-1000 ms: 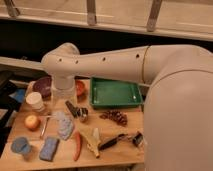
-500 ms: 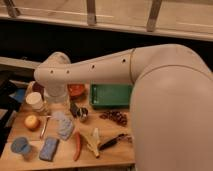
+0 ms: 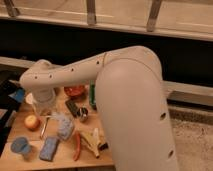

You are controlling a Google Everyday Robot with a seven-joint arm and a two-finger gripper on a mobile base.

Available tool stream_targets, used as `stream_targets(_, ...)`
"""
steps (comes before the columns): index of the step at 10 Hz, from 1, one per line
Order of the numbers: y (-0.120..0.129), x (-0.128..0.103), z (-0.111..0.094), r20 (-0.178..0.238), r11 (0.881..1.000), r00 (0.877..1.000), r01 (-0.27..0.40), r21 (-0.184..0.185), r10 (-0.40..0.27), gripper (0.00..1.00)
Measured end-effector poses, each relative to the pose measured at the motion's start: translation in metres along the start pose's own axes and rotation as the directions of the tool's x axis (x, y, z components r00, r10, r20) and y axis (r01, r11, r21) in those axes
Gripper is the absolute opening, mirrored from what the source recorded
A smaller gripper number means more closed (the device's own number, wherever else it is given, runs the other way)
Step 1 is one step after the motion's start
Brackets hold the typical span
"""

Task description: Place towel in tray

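Observation:
The towel (image 3: pixel 64 126), a small pale grey-white cloth, lies crumpled on the wooden table (image 3: pixel 15 161), left of centre. Only a thin green strip of the tray (image 3: pixel 92 95) shows at the table's back, behind my big white arm. My gripper (image 3: pixel 45 113) hangs under the wrist just left of and slightly behind the towel, well above the table. It looks open, with nothing in it.
An orange fruit (image 3: pixel 31 121) lies left of the gripper. A blue cup (image 3: pixel 20 146) and a blue sponge (image 3: pixel 50 148) sit at the front left. A red chili (image 3: pixel 77 145) and banana (image 3: pixel 92 140) lie in front, a red bowl (image 3: pixel 75 91) and dark can (image 3: pixel 82 114) behind the towel.
My arm has swung left and closer to the camera and now covers most of the tray. The gripper has moved left and down toward the towel's left side.

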Motion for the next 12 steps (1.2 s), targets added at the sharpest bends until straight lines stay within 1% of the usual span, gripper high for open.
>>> stream_targets(1,-0.003,-0.001,0.000,0.002,1.000,1.000,0.000,0.008,0.000,0.65)
stream_targets(3,0.000,-0.001,-0.001,-0.001,1.000,1.000,0.007,0.003,-0.007,0.65)
stream_targets(4,-0.003,-0.004,-0.003,0.000,1.000,1.000,0.018,0.005,-0.018,0.65)
stream_targets(5,0.001,-0.008,-0.006,0.004,0.999,0.999,0.038,0.032,-0.039,0.65)
stream_targets(6,0.011,-0.011,-0.005,-0.008,0.996,0.998,0.062,0.071,-0.061,0.65)
stream_targets(7,0.014,-0.011,0.000,-0.027,0.993,0.997,0.068,0.092,-0.065,0.65)
stream_targets(8,0.008,-0.012,0.010,-0.043,0.992,0.997,0.064,0.106,-0.059,0.65)
stream_targets(9,0.001,-0.008,0.025,-0.070,0.992,0.996,0.056,0.113,-0.048,0.65)
stream_targets(10,-0.002,-0.003,0.044,-0.098,0.993,0.994,0.050,0.110,-0.039,0.65)
stream_targets(11,-0.007,0.001,0.059,-0.120,0.993,0.992,0.040,0.111,-0.027,0.65)
stream_targets(12,-0.014,0.005,0.077,-0.148,0.994,0.989,0.022,0.109,-0.005,0.65)
